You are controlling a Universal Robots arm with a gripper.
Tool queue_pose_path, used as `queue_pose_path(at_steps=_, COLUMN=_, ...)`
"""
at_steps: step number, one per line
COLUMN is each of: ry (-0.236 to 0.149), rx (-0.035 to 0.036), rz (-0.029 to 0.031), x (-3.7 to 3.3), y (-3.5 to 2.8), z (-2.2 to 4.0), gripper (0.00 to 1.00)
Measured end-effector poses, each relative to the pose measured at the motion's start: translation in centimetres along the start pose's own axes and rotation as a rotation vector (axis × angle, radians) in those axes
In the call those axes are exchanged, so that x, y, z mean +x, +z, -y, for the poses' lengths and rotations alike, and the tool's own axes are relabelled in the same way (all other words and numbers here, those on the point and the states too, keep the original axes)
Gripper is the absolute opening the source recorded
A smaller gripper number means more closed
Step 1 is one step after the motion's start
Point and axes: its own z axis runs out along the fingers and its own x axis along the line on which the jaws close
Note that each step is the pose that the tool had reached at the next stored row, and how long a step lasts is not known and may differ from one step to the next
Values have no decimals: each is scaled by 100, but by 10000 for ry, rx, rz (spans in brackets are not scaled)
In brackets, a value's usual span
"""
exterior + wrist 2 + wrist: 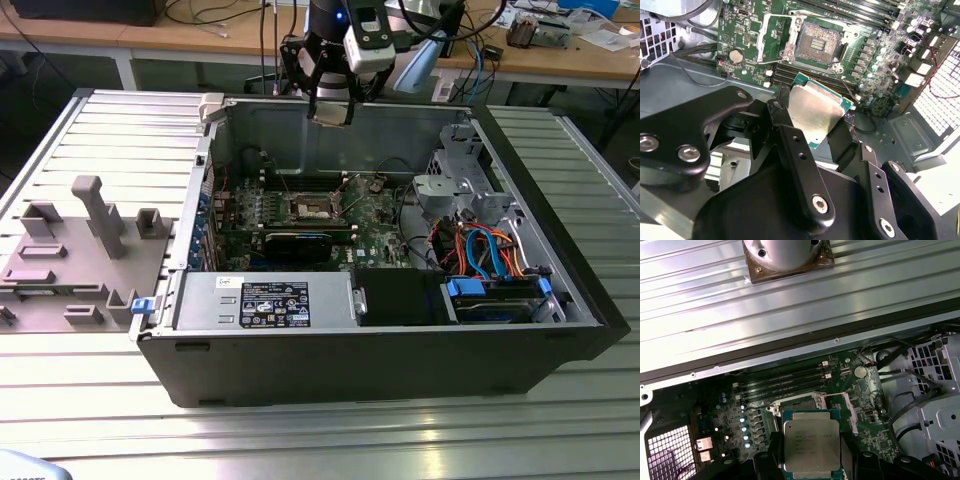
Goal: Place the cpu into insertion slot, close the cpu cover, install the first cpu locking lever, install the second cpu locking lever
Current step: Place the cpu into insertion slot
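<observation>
My gripper hangs over the back wall of the open computer case, shut on the cpu. Both wrist views show the cpu, a square chip with a silver top and green rim, pinched by two opposite edges between the black fingers. Well below it lies the green motherboard with the insertion slot, its contact field bare. The cpu cover is swung open beside the slot. In the first wrist view the cpu hides most of the slot.
The case walls ring the board. A drive cage and coloured cables fill the exterior view's right, with the power supply in front. Memory slots and a coin battery flank the socket. A grey fixture stands outside.
</observation>
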Motion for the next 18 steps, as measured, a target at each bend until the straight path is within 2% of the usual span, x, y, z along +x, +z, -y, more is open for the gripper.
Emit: queue_pose_path(at_steps=18, ry=277, rx=-5, rz=24, x=0, y=0, z=0, gripper=55)
